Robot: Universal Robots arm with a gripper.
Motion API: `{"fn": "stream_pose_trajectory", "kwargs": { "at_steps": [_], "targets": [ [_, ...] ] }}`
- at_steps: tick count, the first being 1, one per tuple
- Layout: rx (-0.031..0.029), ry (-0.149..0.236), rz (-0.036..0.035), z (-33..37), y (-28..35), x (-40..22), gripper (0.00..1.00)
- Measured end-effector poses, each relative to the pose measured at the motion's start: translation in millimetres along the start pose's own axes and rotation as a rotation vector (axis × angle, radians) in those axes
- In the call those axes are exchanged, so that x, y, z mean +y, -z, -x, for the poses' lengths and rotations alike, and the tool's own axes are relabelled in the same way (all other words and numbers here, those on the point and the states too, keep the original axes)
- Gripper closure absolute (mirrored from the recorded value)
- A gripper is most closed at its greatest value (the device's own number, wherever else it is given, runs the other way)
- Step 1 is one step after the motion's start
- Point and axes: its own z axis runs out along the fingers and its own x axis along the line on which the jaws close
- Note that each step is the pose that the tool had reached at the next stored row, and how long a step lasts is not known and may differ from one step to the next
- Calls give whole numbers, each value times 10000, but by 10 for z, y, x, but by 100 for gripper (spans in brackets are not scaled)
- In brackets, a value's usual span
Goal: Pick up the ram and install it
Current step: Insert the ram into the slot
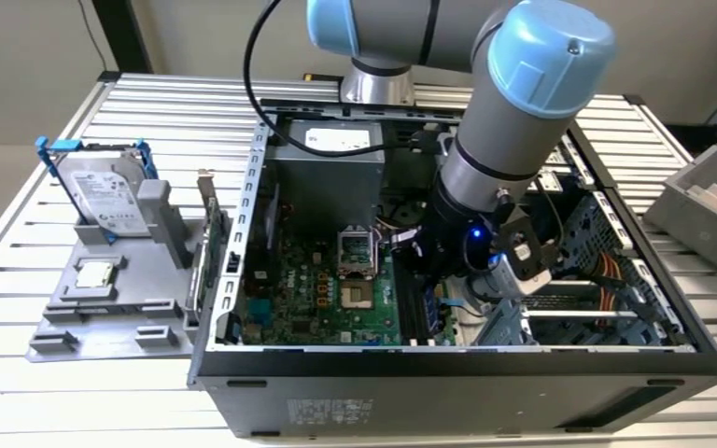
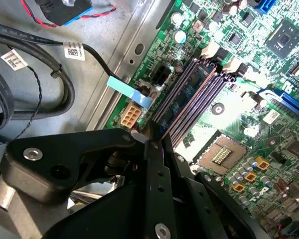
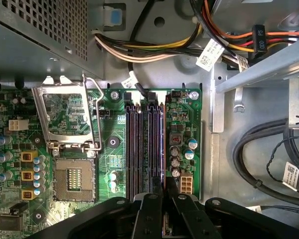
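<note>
My gripper (image 1: 440, 271) is down inside the open computer case (image 1: 458, 359), over the motherboard's memory slots (image 3: 139, 149). In both wrist views the black fingers (image 3: 152, 209) stand close together, shut on the ram (image 3: 164, 188), a thin dark stick seen edge-on. The stick lies in line with the outermost slot, by the board's edge. From the exterior view the ram (image 1: 418, 308) is a dark upright strip below the wrist, at the slots. I cannot tell whether it is seated. The slots (image 2: 194, 94) run away from the gripper (image 2: 157, 144).
The open CPU socket (image 3: 74, 177) lies beside the slots. Cable bundles (image 3: 259, 164) hang by the drive cage. On the exterior view's left, a grey fixture (image 1: 109, 317) carries a hard drive with blue brackets (image 1: 104, 191) and a small CPU chip (image 1: 94, 273). A grey bin (image 1: 708, 201) stands right.
</note>
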Motion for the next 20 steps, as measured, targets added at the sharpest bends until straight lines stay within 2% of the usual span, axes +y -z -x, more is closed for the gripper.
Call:
{"fn": "stream_pose_trajectory", "kwargs": {
  "at_steps": [4, 8, 9, 10, 14, 20],
  "targets": [
    [-30, 0, -3, -1, -7, 0, 100],
    [-32, 1, 0, -1, -10, 0, 100],
    [-35, 2, 24, 0, -16, 4, 100],
    [-34, 2, 16, 0, -16, 3, 0],
    [-32, 1, -8, -1, -5, 0, 0],
    [-32, -1, -7, -21, 258, 6, 0]
  ]
}}
